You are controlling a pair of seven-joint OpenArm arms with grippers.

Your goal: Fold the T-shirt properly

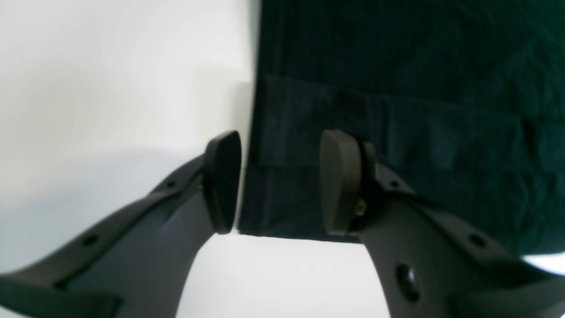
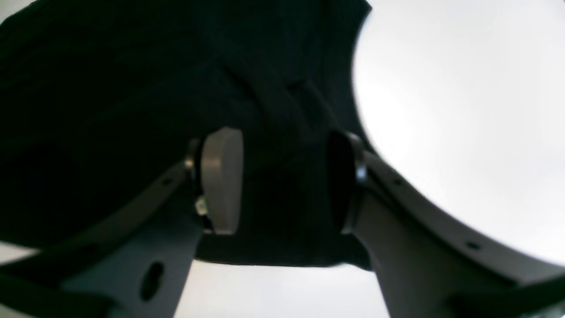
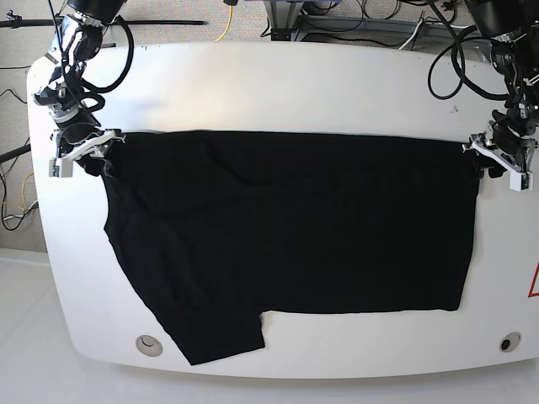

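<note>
The black T-shirt (image 3: 286, 227) lies spread flat on the white table (image 3: 295, 84), plain side up, with one sleeve (image 3: 221, 335) reaching toward the front edge. My left gripper (image 3: 498, 162) is at the shirt's back right corner. In the left wrist view the left gripper (image 1: 281, 181) is open, its pads (image 1: 223, 181) straddling the hemmed corner of the shirt (image 1: 397, 66). My right gripper (image 3: 80, 151) is at the back left corner. In the right wrist view the right gripper (image 2: 282, 183) is open over rumpled black cloth (image 2: 110, 88) near the shirt's edge.
Cables (image 3: 337, 21) run behind the table's back edge. Two round holes (image 3: 150, 342) (image 3: 509, 342) sit near the table's front corners. A red marking (image 3: 534, 282) shows at the right edge. Bare white table (image 1: 88, 88) (image 2: 463, 110) borders the shirt.
</note>
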